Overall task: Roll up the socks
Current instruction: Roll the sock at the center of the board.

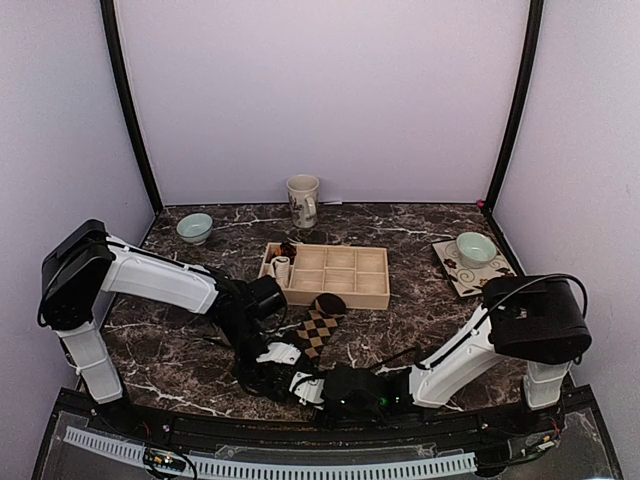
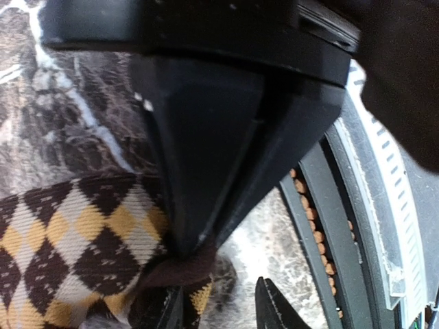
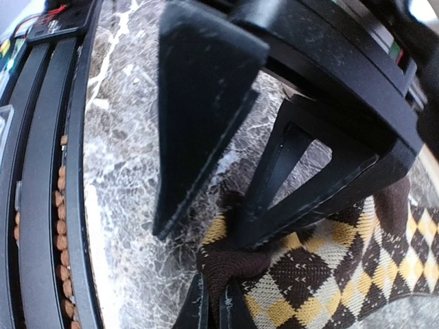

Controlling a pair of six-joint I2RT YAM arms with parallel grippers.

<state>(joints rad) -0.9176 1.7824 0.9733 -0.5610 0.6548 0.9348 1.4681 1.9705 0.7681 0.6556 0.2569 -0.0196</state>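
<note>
A dark brown sock with cream-tan argyle checks (image 1: 318, 328) lies flat on the marble table (image 1: 420, 310), running from the wooden tray toward the near edge. In the right wrist view my right gripper (image 3: 214, 310) is shut on the near dark brown end of that sock (image 3: 329, 267). My left gripper (image 2: 219, 310) stands open just above the same end, its jaws apart with marble showing between them and the sock (image 2: 75, 233) against its left finger. Both grippers meet low near the front edge, left gripper (image 1: 285, 368) and right gripper (image 1: 308, 384).
A compartmented wooden tray (image 1: 340, 275) sits mid-table with a small white rolled sock (image 1: 282, 268) in its left end. Behind it stands a mug (image 1: 303, 200). A green bowl (image 1: 194, 227) is far left; another bowl (image 1: 475, 248) rests on a plate (image 1: 452, 272) at right. The table's front rail (image 3: 41, 205) is close.
</note>
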